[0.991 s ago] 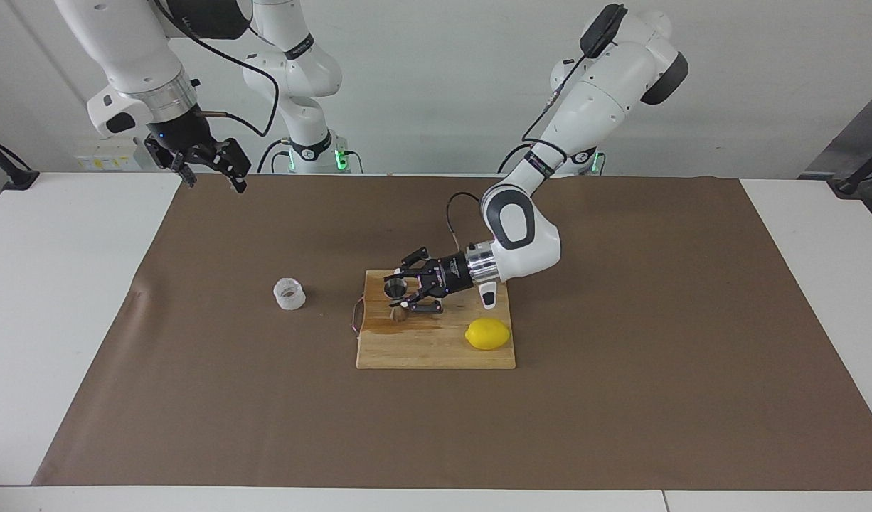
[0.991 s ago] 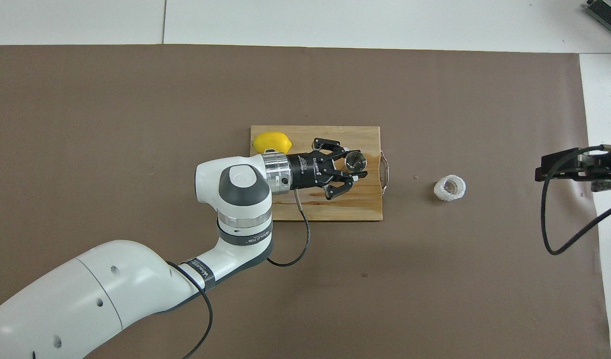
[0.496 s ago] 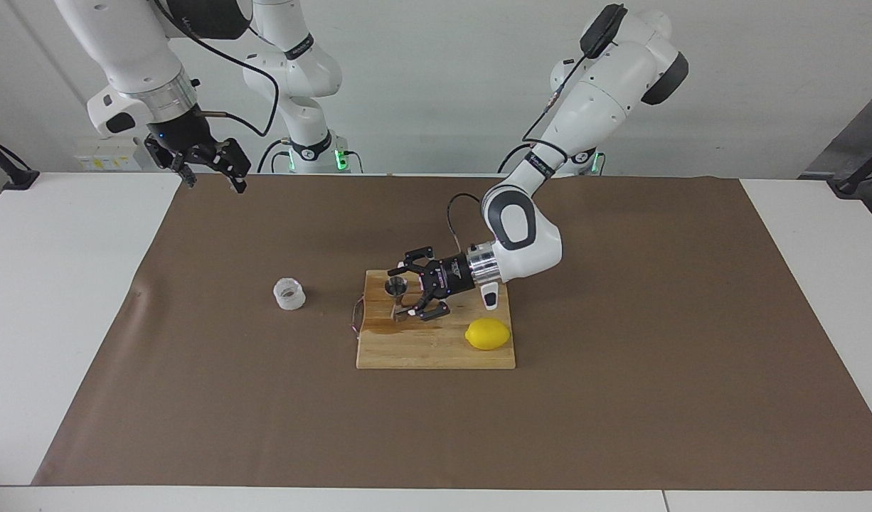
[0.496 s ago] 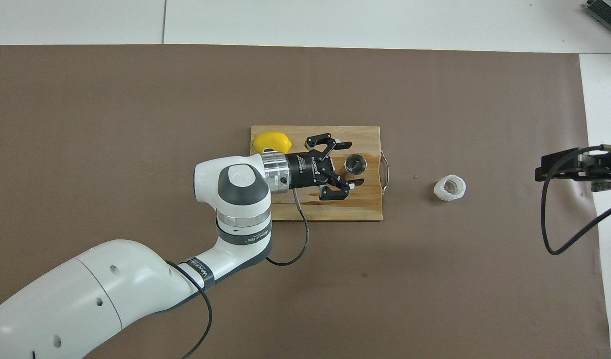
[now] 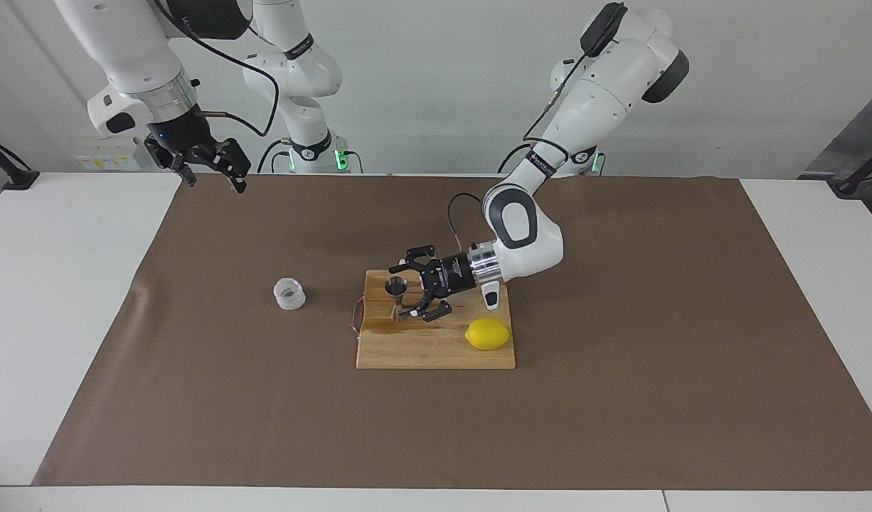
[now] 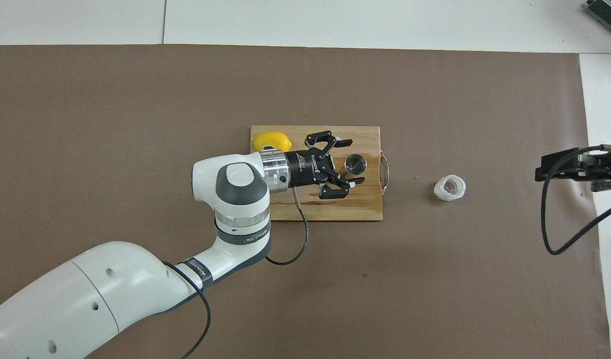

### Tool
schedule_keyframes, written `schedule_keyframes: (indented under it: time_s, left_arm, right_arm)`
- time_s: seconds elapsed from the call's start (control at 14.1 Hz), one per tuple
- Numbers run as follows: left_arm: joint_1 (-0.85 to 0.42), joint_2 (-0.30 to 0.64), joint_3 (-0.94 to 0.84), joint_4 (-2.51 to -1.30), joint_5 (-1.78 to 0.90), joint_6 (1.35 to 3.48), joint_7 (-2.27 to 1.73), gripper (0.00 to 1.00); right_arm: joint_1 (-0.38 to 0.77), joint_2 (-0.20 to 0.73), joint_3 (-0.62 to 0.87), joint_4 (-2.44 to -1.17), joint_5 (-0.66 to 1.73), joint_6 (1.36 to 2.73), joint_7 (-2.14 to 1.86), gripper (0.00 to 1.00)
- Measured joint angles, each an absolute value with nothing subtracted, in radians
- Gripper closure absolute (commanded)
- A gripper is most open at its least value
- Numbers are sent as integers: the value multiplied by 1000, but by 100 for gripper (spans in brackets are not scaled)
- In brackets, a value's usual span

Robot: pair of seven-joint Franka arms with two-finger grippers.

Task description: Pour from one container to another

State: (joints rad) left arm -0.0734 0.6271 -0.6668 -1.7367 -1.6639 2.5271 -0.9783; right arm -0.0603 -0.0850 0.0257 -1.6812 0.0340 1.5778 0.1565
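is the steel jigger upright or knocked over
Upright: the jigger stands on the cutting board, rim facing up, clear of the open left gripper.

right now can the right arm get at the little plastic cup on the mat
Probably yes. The plastic cup stands alone on the brown mat toward the right arm's end, nothing beside it. The right gripper is open, and the left gripper is over the cutting board.
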Motion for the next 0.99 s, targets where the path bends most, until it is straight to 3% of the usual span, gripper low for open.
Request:
schedule_keyframes:
  time_s: [0.64, 0.99]
  left_arm:
    - [-27, 517, -627, -1732, -1592, 2360, -977, 0]
    - [29, 450, -617, -1732, -1374, 2334, -977, 0]
  right_arm:
    - [-60, -85, 26, -1681, 34, 1578, 157, 0]
    - [-60, -85, 26, -1681, 34, 1578, 157, 0]
